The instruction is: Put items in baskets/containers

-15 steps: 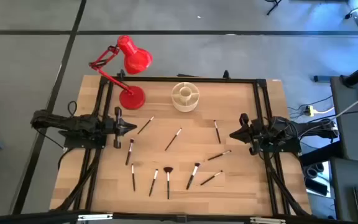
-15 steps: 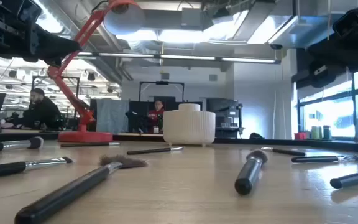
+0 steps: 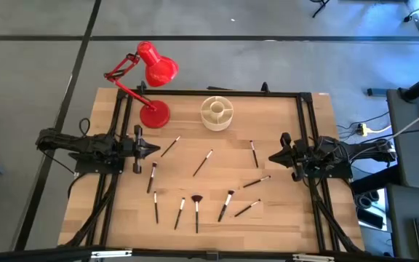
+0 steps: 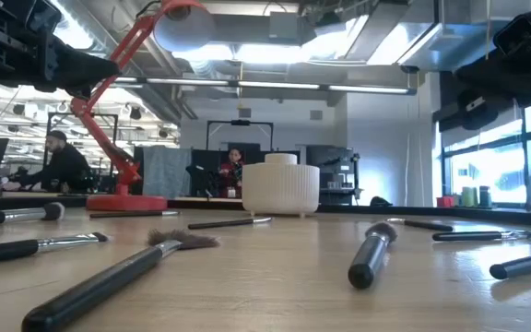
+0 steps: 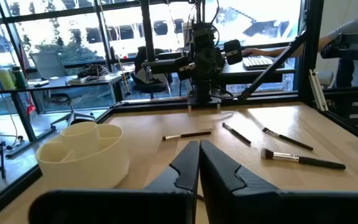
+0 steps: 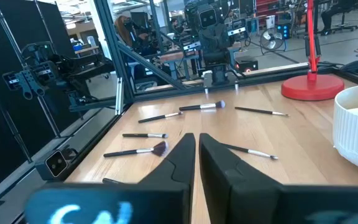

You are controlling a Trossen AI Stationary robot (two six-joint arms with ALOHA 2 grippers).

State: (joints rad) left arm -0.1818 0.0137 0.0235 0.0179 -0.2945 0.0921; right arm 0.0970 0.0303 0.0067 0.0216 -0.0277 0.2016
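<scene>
Left gripper [image 3: 153,149] sits at the table's left edge, fingers pressed together and holding nothing; its wrist view confirms the two fingers [image 5: 185,163] meet with no gap. Right gripper [image 3: 273,157] sits at the right edge, fingers nearly touching with only a thin slit between them, likewise empty, as its own wrist view shows [image 6: 194,152].

The high view alone gives the full layout: the cream organiser [image 3: 216,113] stands at the far middle of the table [image 3: 282,116], just beside the red lamp [image 3: 153,113], with the makeup brushes [image 3: 203,162] scattered flat on the wood between the arms and toward the near edge, all outside the organiser. Its inner dividers show from above and in the left wrist view [image 5: 82,152]; the low view shows only its ribbed outer wall [image 4: 280,189] and the top of its centre cup.

The low view picks out the fanned brush [image 4: 127,267] lying nearest the camera. The nearest handles there are cut off by the frame. People [image 4: 63,166] sit in the room beyond, indistinct.
</scene>
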